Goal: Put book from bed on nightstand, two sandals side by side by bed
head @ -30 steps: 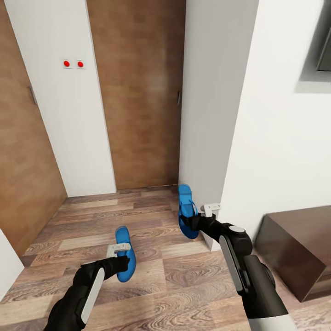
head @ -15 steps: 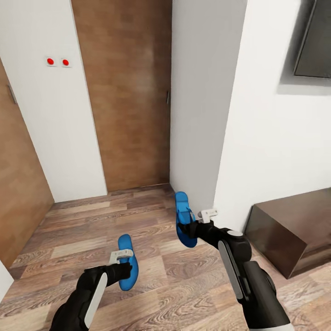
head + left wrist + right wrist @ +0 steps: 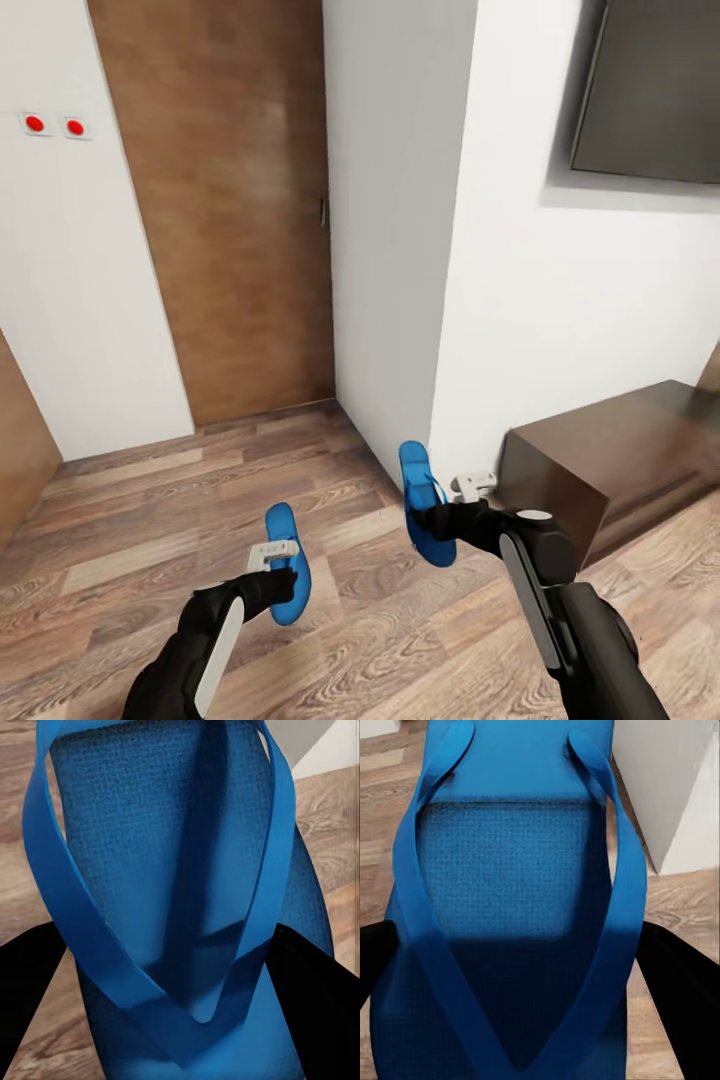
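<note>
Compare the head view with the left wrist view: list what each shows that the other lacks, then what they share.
Head view alone: the right claw shut on the right sandal, a wooden door, two red wall buttons, a dark low cabinet.
Left wrist view alone: the sole's dotted texture and the strap join up close.
Shared: the left sandal in the left claw, and the plank floor.

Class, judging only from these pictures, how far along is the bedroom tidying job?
Done: both sandals are picked up. In hand: the left gripper holds one blue sandal, the right gripper the other sandal, above the wood floor. Left: setting them side by side by the bed, and moving the book.
</note>
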